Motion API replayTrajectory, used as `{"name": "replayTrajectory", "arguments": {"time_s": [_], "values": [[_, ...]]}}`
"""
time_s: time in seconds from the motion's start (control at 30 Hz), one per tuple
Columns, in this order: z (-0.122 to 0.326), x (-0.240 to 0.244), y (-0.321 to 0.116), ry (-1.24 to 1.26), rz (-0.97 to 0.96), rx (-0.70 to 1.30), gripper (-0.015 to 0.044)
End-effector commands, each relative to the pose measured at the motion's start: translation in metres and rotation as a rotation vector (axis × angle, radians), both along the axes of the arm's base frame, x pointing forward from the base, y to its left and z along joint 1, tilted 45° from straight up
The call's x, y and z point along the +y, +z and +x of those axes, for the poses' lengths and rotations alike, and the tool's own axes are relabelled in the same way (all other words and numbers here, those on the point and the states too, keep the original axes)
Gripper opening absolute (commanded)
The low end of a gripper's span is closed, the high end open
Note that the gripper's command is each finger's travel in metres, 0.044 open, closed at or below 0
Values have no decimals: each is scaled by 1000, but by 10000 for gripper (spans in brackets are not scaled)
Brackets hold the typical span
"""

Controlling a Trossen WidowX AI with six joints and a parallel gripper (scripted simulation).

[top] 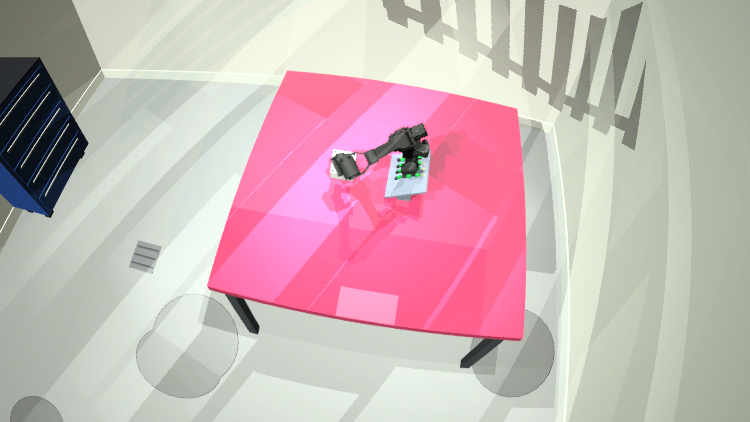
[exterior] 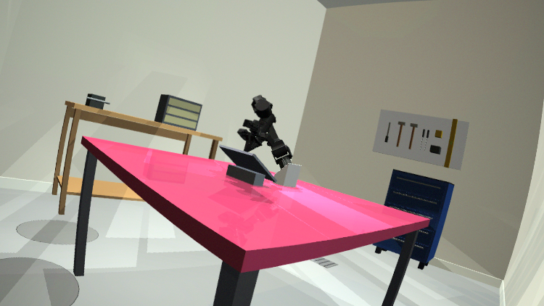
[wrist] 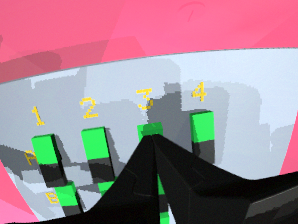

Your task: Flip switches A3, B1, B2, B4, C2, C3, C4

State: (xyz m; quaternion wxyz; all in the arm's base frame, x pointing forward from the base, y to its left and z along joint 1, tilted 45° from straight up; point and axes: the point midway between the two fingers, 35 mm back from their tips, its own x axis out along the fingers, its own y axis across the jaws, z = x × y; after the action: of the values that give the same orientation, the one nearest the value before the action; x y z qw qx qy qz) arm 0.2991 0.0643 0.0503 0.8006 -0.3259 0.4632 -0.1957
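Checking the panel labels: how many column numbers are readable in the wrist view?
4: 1, 2, 3 and 4, left to right above the switches. The shut pincer hides lower panel areas.

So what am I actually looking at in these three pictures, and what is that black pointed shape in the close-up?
It is one black robot arm bolted to a pink table. The first picture looks down from the ceiling, the second from the side of the room, and the third from a camera on the arm's wrist. The black pointed shape is the arm's gripper: its two fingers are pressed together and hold nothing, making one tip for pushing. On the table stands a tilted grey panel of green-ended switches with columns numbered 1 to 4. The tip sits at the switch under the 3 in the far row; whether it touches is unclear. The side view shows only the panel's back.
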Motion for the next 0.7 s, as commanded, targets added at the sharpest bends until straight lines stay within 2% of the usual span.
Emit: {"name": "replayTrajectory", "arguments": {"time_s": [0.0,0.67], "values": [[0,0,0,3,-3,2,0],[2,-2,-2,3,-3,2,0]]}}
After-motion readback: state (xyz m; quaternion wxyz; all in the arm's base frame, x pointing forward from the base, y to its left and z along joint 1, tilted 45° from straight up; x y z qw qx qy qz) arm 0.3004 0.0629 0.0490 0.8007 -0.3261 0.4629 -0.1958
